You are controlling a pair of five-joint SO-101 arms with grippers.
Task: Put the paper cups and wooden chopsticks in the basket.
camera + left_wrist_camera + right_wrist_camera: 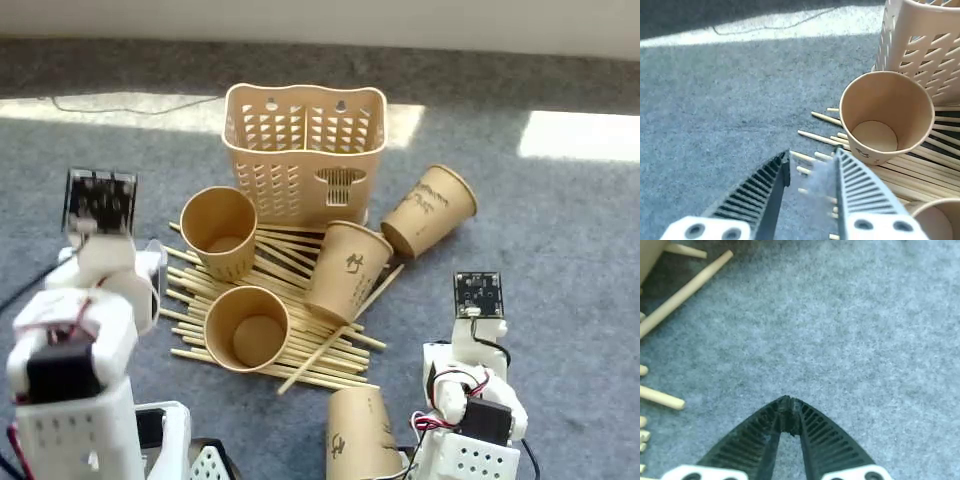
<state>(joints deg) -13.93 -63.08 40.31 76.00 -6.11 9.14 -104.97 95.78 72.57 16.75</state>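
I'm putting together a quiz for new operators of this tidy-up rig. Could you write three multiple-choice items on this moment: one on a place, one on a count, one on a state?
1. Where does the basket stand?
A. Beyond the pile of chopsticks, on the side away from the arms
B. Between the two arm bases
C. On top of the cups

2. How many paper cups are outside the basket?
A. Three
B. Five
C. Seven

3. How are the right gripper fingers?
A. Wide open
B. Shut on a chopstick
C. Shut, holding nothing

Answers:
1 A: it stands upright behind the pile.
2 B: two are upright and three are tipped over.
3 C: the tips meet over bare carpet.
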